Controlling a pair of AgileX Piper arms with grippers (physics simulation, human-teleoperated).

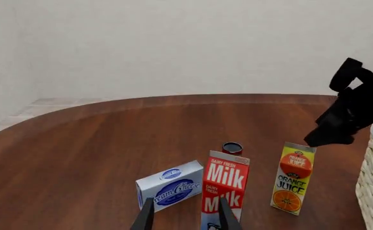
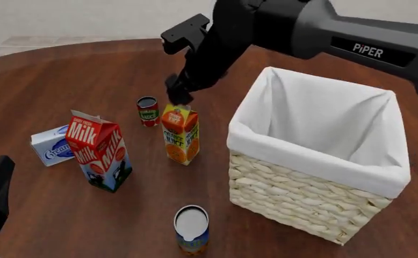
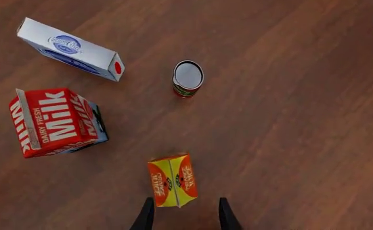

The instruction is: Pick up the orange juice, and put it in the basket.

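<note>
Orange juice point(image 2: 181, 134) stands upright on the brown table point(image 2: 65, 80), just left of the basket point(image 2: 316, 161) and apart from it. That basket, pale woven wicker with a white cloth folded over its rim, is the biggest thing on the table and sits on the right side.

Above the juice hangs the right arm point(image 2: 324, 29), black and marked PIPER, reaching in from the far right. Its right gripper point(image 3: 185, 214) points straight down at the carton's gable top; in the right wrist view the two fingers point(image 3: 145, 215) are spread a little wider than the carton and hold nothing, the carton lying between them and just beyond their tips.

Left of the juice stands the Milk carton point(image 2: 98, 150), red and blue, upright. Farther left, just beside it, lies a cream cheese box point(image 2: 50, 145). A red can point(image 2: 148, 110) stands just beyond the juice, and a blue-and-yellow can point(image 2: 192, 228) sits near, in front of the basket's left corner.

At the near left edge, the left gripper point(image 1: 185, 216) hovers with fingers parted, empty, facing the Milk carton.
</note>
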